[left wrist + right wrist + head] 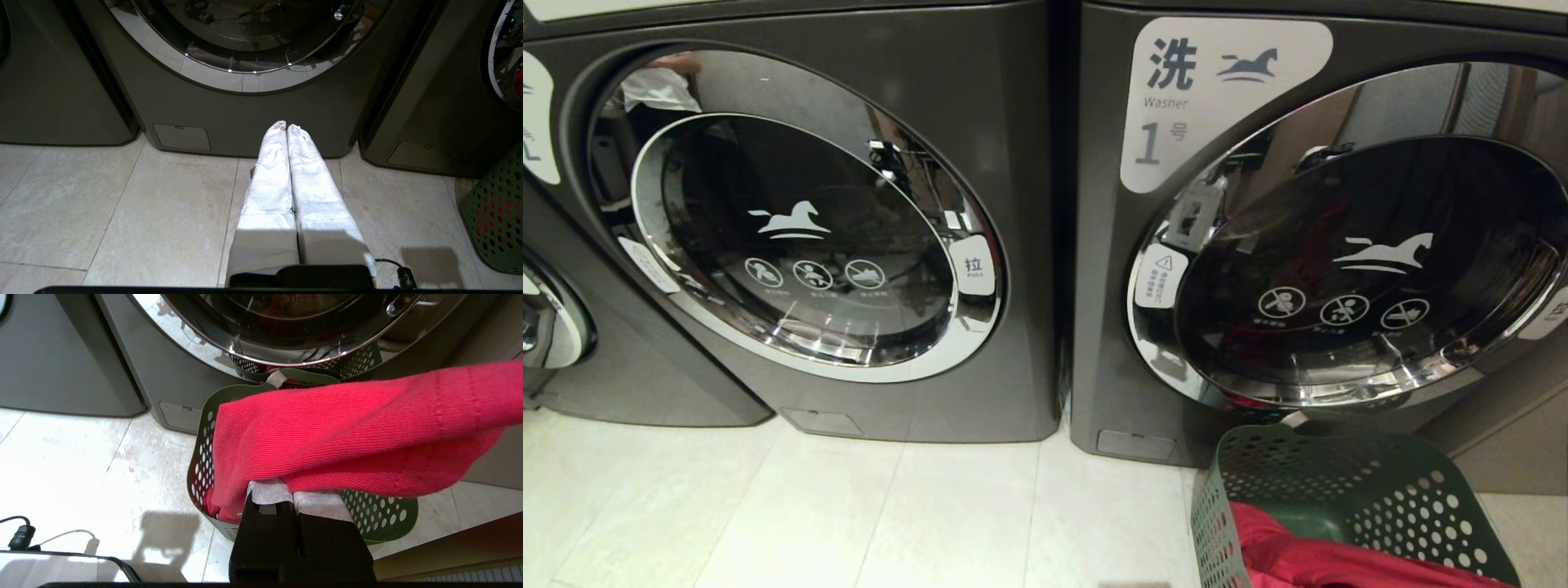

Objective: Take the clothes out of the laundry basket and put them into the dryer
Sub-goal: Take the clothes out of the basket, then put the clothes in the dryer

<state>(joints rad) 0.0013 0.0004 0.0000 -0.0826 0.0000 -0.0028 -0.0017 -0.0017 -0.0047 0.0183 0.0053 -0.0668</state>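
Close under the head camera: green perforated laundry basket (pixel 1339 445) on the floor (pixel 849 506), parked right against the right-hand machine, probably for a short carry to its door.

Far left: left machine door (pixel 800 245), round, glassy, closed. In front of it, left gripper (pixel 286 126) hanging over the tiles, white-wrapped jaws pressed together on nothing, seemingly idle.

Further right: right machine door (pixel 1356 269), closed too, beside a label reading "Washer"; needs opening before any loading.

Far right: right gripper (pixel 292 492) above the basket, jaws closed tight, tips hidden under the red garment (pixel 1307 559); apparently gripping it. Ribbed knit, bright red, soft and floppy, spilling over the basket rim.
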